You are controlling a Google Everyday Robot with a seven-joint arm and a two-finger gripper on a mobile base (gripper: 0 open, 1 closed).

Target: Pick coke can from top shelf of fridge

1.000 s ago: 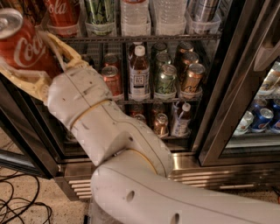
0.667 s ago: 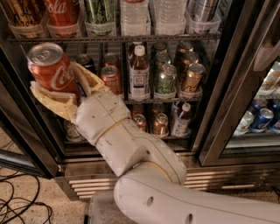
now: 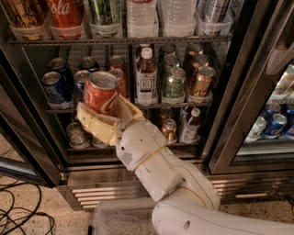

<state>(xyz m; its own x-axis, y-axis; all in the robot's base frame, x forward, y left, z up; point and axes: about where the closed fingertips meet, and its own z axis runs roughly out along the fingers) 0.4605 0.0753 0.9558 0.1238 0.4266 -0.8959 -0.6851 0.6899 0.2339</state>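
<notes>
My gripper [image 3: 104,117], with cream-coloured fingers [image 3: 94,127], is shut on the coke can [image 3: 99,92], a bright red can with white script and a silver top. I hold it upright, out in front of the open fridge [image 3: 138,165], level with the middle rack. The top shelf [image 3: 119,40] runs across the top of the view, with clear lane trays holding another red cola can [image 3: 67,13], a green can [image 3: 105,13] and water bottles [image 3: 142,16]. My white arm [image 3: 161,179] rises from the bottom right.
The middle rack holds blue cans [image 3: 55,85], a brown bottle [image 3: 146,75] and green and gold cans [image 3: 202,82]. Lower cans sit behind my wrist. A dark door frame [image 3: 234,87] stands at right, with a second compartment of cans [image 3: 275,124]. Black cables [image 3: 18,215] lie on the floor at left.
The gripper has carried the coke can down and to the right, from the upper left near the top shelf to in front of the middle rack. The arm has drawn back toward the centre.
</notes>
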